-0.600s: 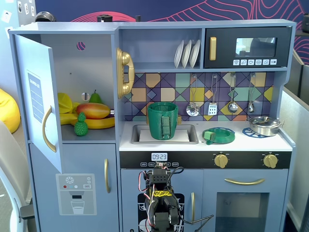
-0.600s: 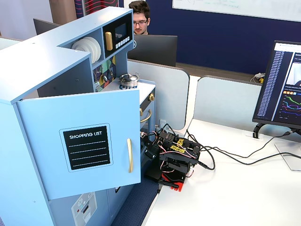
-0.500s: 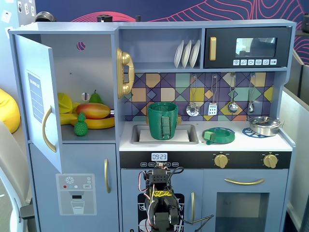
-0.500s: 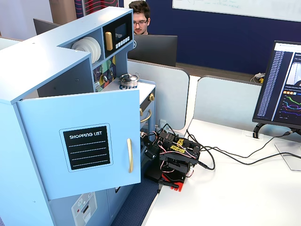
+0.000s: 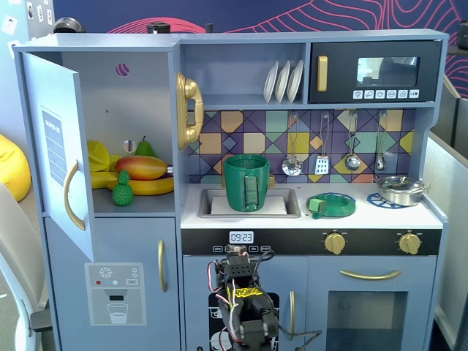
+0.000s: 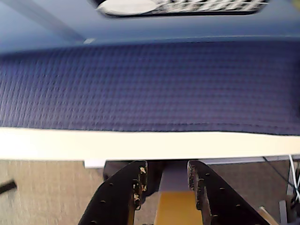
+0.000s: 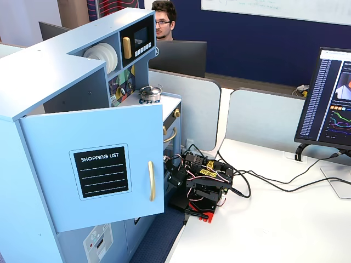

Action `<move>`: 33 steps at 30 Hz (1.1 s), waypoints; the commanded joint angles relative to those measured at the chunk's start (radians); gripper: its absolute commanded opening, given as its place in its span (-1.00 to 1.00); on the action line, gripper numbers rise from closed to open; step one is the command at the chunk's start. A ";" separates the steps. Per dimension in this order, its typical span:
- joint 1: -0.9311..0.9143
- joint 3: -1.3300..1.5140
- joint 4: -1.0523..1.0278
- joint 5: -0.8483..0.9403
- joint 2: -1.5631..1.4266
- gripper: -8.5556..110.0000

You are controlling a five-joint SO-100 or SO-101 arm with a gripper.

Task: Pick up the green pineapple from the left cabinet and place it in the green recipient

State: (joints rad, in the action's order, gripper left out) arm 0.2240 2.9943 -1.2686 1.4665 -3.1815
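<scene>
The green pineapple stands upright on the shelf of the left cabinet, in front of the other fruit. The cabinet door is swung wide open; it also shows in a fixed view with its label. The green recipient stands in the sink, to the right of the cabinet. My arm is folded low in front of the kitchen, far below both, and shows on the white table in a fixed view. In the wrist view my gripper is open and empty, facing a blue mat.
A mango, bananas and a dark green pear lie behind the pineapple. A flat green dish and a metal pot sit on the counter. A gold phone hangs on the cabinet's right wall. A monitor stands on the table.
</scene>
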 commanded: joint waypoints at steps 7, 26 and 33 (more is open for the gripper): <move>0.626 -0.275 0.986 0.241 0.207 -0.86; 0.577 -0.851 1.410 0.204 0.976 -0.30; 0.566 -0.943 1.493 0.175 1.129 -0.29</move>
State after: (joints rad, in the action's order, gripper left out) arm 0.8115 2.1598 0.1611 1.6567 -2.1077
